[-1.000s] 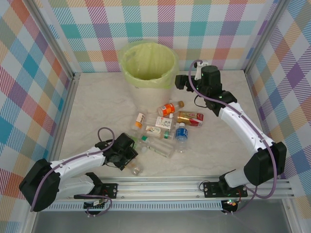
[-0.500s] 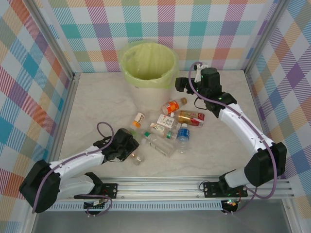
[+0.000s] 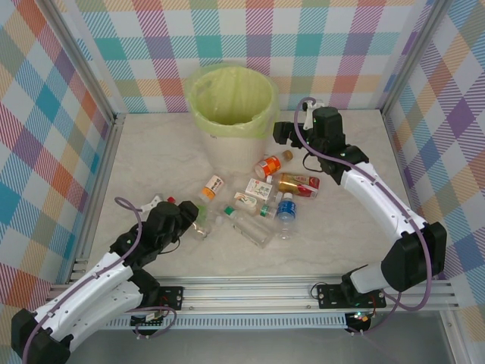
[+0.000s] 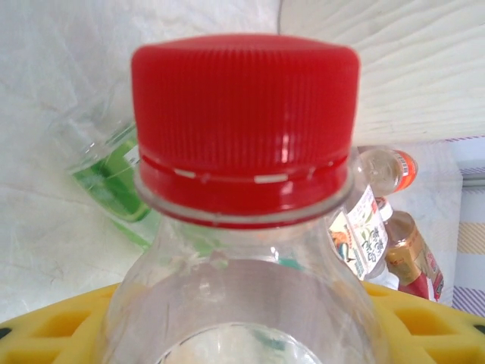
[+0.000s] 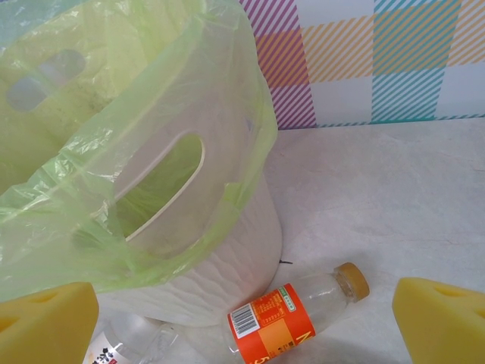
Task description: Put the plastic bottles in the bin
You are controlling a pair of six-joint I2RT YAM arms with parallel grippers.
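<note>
A red-capped bottle (image 4: 242,129) has been clamped and raised by the left hand (image 3: 193,226), well short of the bin (image 3: 227,127); the right hand (image 3: 280,135) is held open, empty, beside it.

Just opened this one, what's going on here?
The left gripper is shut on a clear red-capped bottle near the front of the table, not yet at the bin. The right gripper hangs open beside the bin, above an orange-label bottle lying on the table. The other bottles lie in a loose cluster between the arms.
</note>
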